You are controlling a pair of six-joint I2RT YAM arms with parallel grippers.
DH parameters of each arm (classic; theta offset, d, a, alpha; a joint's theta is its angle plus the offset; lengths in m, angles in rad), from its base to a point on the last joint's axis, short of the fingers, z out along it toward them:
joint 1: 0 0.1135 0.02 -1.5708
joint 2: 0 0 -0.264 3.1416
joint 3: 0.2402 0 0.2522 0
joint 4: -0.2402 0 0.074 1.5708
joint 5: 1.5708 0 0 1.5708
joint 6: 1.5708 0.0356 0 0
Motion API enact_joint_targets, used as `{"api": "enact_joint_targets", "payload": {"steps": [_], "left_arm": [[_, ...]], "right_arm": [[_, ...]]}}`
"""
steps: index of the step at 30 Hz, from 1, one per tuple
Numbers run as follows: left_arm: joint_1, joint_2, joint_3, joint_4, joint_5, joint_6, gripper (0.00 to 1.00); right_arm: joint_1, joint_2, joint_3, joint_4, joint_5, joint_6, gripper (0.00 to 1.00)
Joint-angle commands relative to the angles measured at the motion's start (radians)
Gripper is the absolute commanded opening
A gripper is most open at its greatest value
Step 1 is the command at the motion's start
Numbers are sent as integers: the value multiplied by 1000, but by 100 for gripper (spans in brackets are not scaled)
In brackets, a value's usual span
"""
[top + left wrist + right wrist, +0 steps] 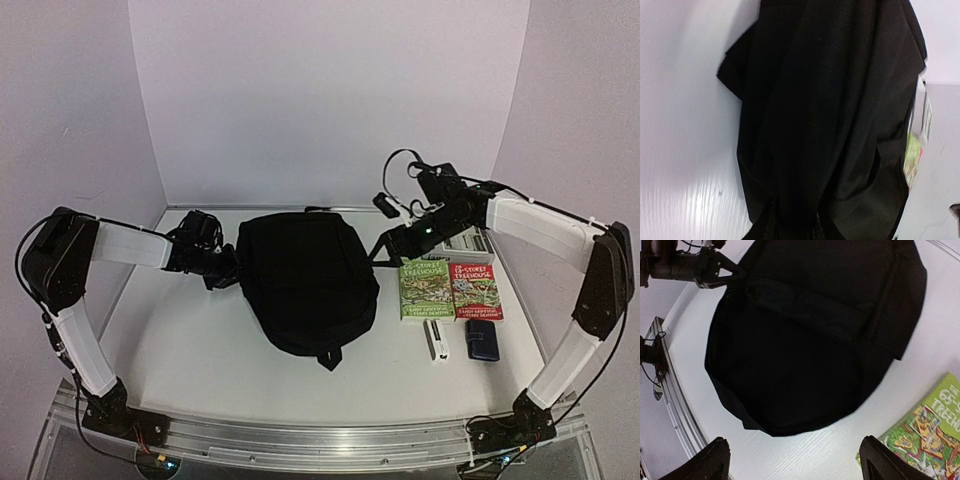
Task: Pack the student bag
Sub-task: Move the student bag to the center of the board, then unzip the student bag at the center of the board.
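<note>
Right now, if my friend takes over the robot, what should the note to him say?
Left gripper: at the student bag's left edge, against the fabric; grip unclear.
Right gripper: open, empty, above the table between bag and green book.
Bag lies mid-table; no opening visible.
On the table right of it, unpacked: green book, red book, white pen, dark-blue case.
Left to do: open bag, pack them.
</note>
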Motion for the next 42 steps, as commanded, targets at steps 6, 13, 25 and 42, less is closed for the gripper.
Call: {"api": "enact_joint_targets", "payload": {"steps": [6, 13, 25, 42], "left_arm": [[-7, -155, -70, 14, 21, 8, 50], [16, -116, -62, 32, 56, -38, 51], [34, -97, -53, 49, 95, -44, 55], [42, -62, -35, 86, 130, -58, 57]], "right_arm": [[245, 211, 275, 1, 70, -176, 72], [361, 438, 503, 3, 153, -220, 67], [416, 664, 699, 20, 196, -206, 61], [424, 800, 813, 34, 218, -193, 51]]}}
